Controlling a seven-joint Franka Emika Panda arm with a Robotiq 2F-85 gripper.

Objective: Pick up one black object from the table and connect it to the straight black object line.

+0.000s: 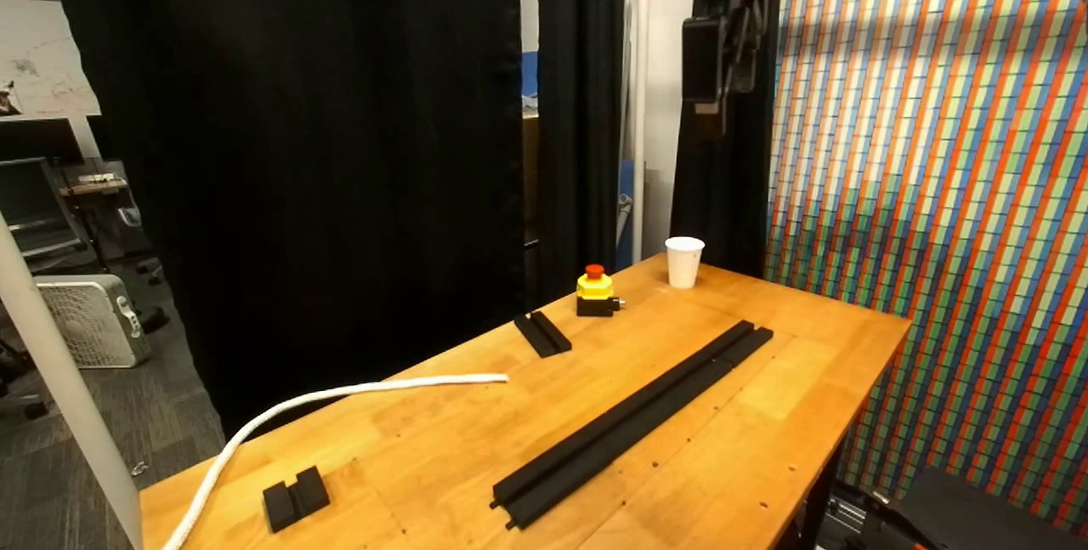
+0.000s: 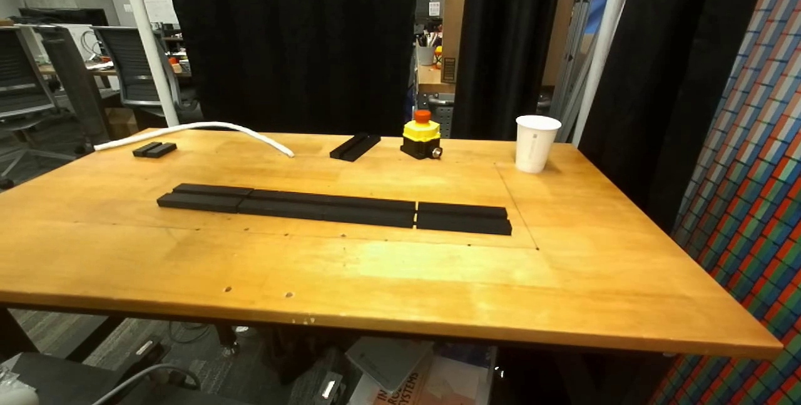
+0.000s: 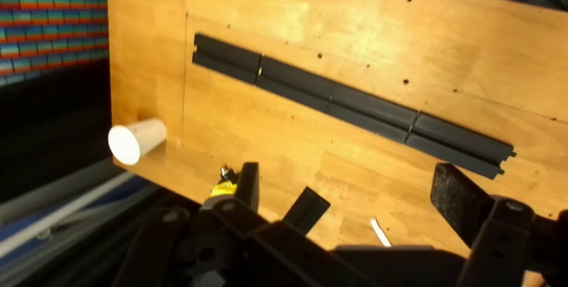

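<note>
Holding nothing with the end effector [image 3: 346, 180], spread wide above the worktop [image 2: 407, 273]. In an exterior view, find the grooved black bar [image 2: 355, 147] beside the far long edge, beyond the black rail [image 2: 325, 208]. Probably light, stiff and smooth; best pinched mid-length across its width.

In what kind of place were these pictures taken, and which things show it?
Probably a robotics lab in an office-like room. Signs: a red-and-yellow button resembling an emergency stop on the wooden table, a black curtain hanging behind it in both exterior views, and office chairs beyond.
</note>
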